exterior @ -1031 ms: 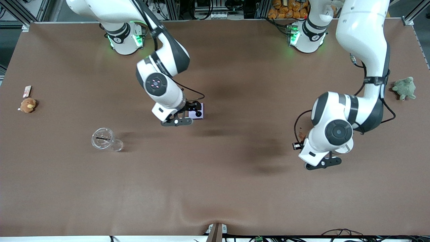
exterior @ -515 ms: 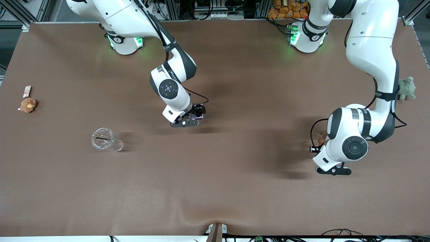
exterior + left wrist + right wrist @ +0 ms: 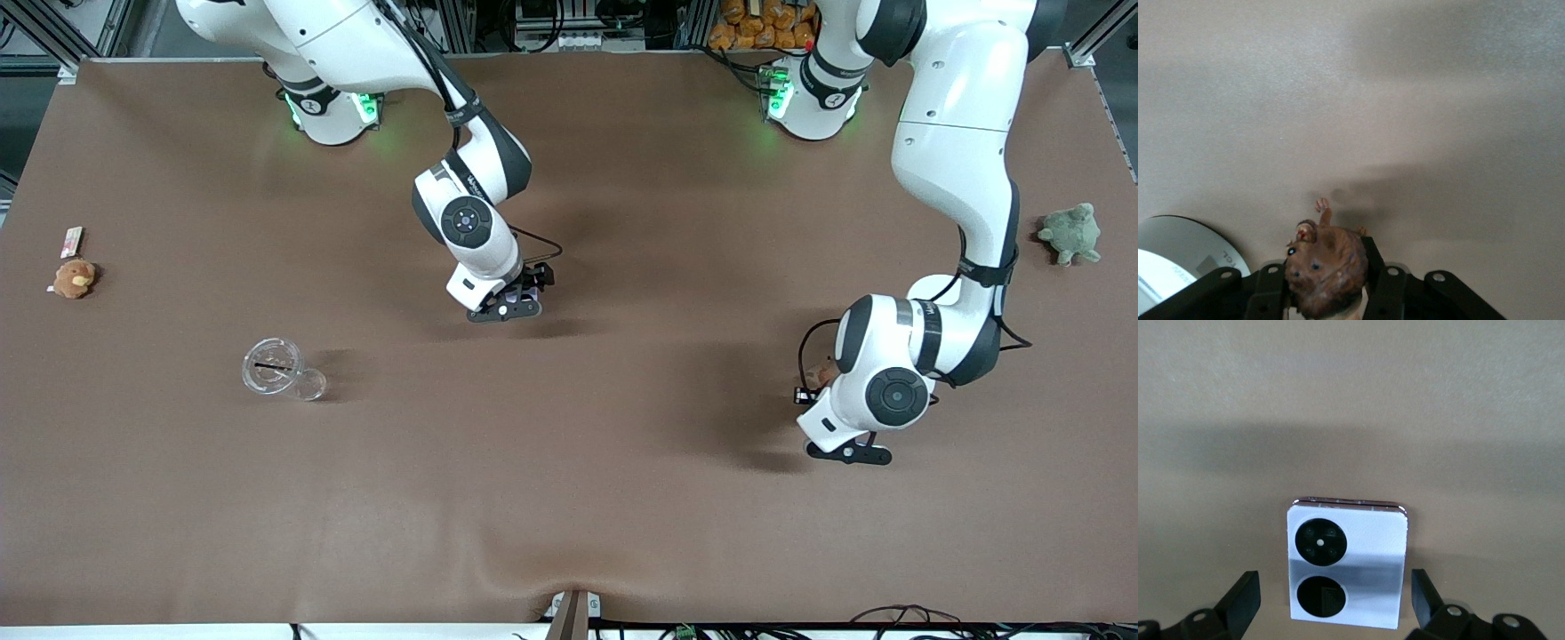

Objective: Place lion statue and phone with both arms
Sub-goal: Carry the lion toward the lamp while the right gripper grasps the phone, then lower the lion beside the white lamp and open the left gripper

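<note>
The lavender phone (image 3: 1348, 560) lies flat on the brown table, its two black camera circles up. My right gripper (image 3: 1333, 603) is open and low over it, one finger on either side, neither touching it. In the front view the right gripper (image 3: 526, 289) covers most of the phone (image 3: 521, 292) near the table's middle. My left gripper (image 3: 1328, 288) is shut on the reddish-brown lion statue (image 3: 1328, 263) and holds it over bare table. In the front view the left gripper (image 3: 811, 388) and the lion statue (image 3: 822, 372) are toward the left arm's end of the table.
A green plush turtle (image 3: 1070, 233) sits at the left arm's end. A round brown plush (image 3: 74, 278) and a small card (image 3: 71, 241) sit at the right arm's end. A clear drinking glass with a narrow base (image 3: 310, 384) stands nearer the front camera.
My right gripper has come down lower over the phone and hides more of it. My left arm swung toward its own end of the table with the lion statue, then partly back.
</note>
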